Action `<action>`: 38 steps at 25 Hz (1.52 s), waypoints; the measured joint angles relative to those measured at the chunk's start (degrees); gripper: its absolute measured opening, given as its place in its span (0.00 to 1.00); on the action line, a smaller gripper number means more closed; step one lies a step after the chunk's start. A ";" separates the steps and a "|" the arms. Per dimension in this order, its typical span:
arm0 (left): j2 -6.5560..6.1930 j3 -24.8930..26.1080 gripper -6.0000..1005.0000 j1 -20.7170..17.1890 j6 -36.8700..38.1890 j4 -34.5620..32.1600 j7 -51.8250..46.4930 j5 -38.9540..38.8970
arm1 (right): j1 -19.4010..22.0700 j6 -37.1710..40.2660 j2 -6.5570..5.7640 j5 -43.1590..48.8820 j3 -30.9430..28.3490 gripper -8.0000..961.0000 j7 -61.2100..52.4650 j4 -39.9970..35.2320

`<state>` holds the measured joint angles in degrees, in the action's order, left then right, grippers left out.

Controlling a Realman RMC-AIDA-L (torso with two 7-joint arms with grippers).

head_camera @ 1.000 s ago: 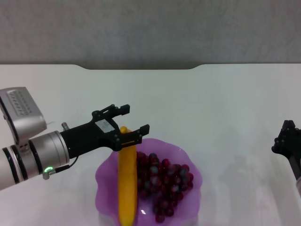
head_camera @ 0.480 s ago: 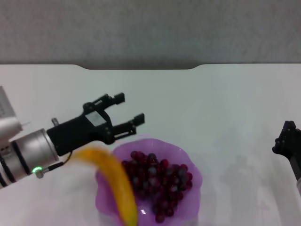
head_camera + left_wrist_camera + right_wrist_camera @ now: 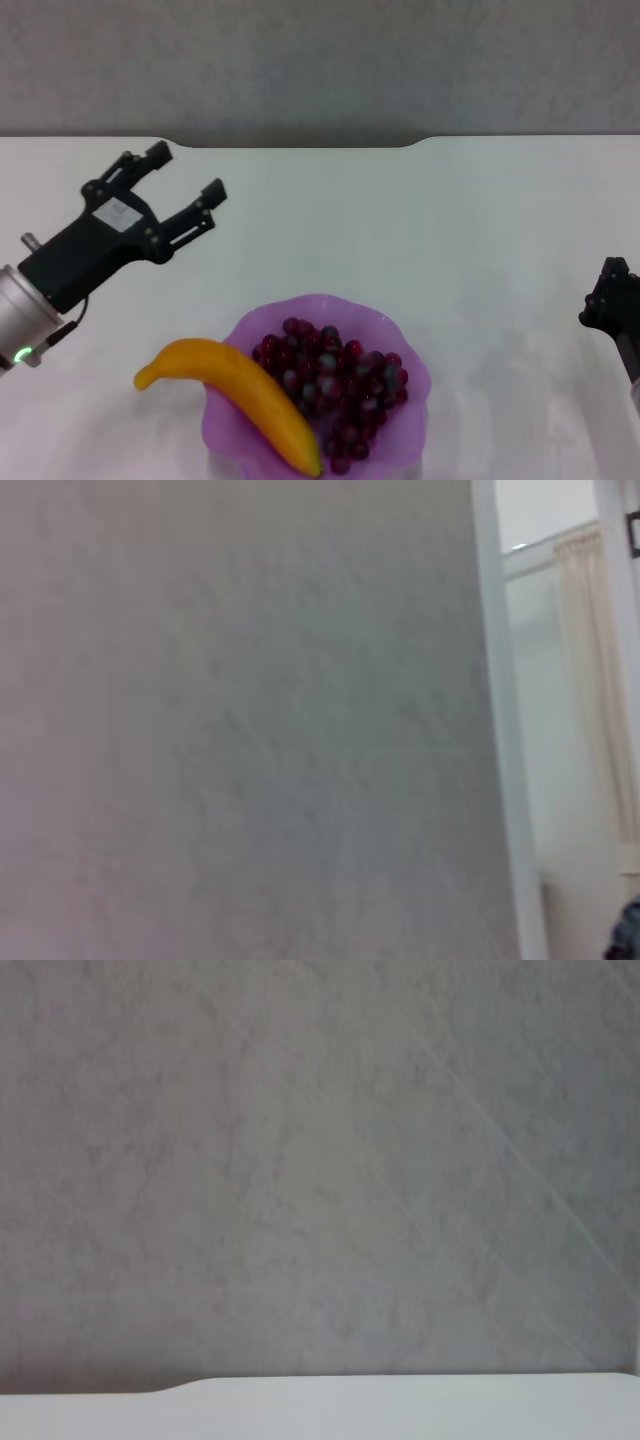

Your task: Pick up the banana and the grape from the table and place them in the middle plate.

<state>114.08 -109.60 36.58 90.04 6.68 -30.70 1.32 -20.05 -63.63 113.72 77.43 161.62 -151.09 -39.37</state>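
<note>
The purple scalloped plate (image 3: 400, 340) sits at the front middle of the white table (image 3: 420, 220). The bunch of dark red grapes (image 3: 335, 385) lies in it. The yellow banana (image 3: 245, 395) lies across the plate's left rim, one end in the plate, the other end sticking out over the table to the left. My left gripper (image 3: 185, 178) is open and empty, raised above the table well to the upper left of the plate. My right gripper (image 3: 610, 305) is parked at the right edge. The wrist views show mostly wall.
The table's far edge has a notch (image 3: 300, 145) against the grey wall. A strip of the table edge (image 3: 400, 1405) shows in the right wrist view.
My left gripper let go of the banana and drew back up and to the left. The banana tipped over and now lies across the plate's left rim.
</note>
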 joint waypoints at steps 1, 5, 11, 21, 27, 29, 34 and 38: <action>0.00 0.00 0.86 -0.28 0.05 0.00 0.22 -0.41 | 0.02 0.00 0.00 0.00 -0.02 0.03 0.00 0.00; -0.06 -0.01 0.86 -1.15 0.23 0.00 0.75 -2.94 | 0.05 0.00 0.00 0.00 -0.06 0.03 0.00 0.01; 0.97 -0.01 0.86 -3.25 1.20 0.02 5.81 -10.16 | 0.01 0.01 0.00 0.00 -0.08 0.03 0.00 0.40; 2.13 0.06 0.81 -5.89 0.93 0.16 12.22 -20.69 | -0.34 1.03 0.02 0.00 -0.17 0.03 0.00 0.79; 2.50 0.15 0.60 -6.65 -1.62 0.23 13.96 -26.15 | -0.55 0.59 0.54 0.00 -0.28 0.03 0.00 2.67; 2.66 0.17 0.52 -6.94 -2.96 0.24 14.04 -28.31 | -0.78 0.53 0.55 0.00 -0.28 0.03 0.00 3.10; 2.78 0.21 0.30 -7.64 -4.58 0.26 14.69 -31.36 | -1.63 0.17 0.63 0.00 -0.62 0.03 0.00 5.11; 2.82 1.46 0.20 -8.05 -5.82 0.20 14.70 -32.60 | -2.07 -1.15 0.63 -0.04 -2.57 0.03 0.00 7.02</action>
<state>116.91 -108.14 28.53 84.21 6.87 -16.00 -31.28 -22.12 -64.78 114.35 77.39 159.05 -151.09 -32.35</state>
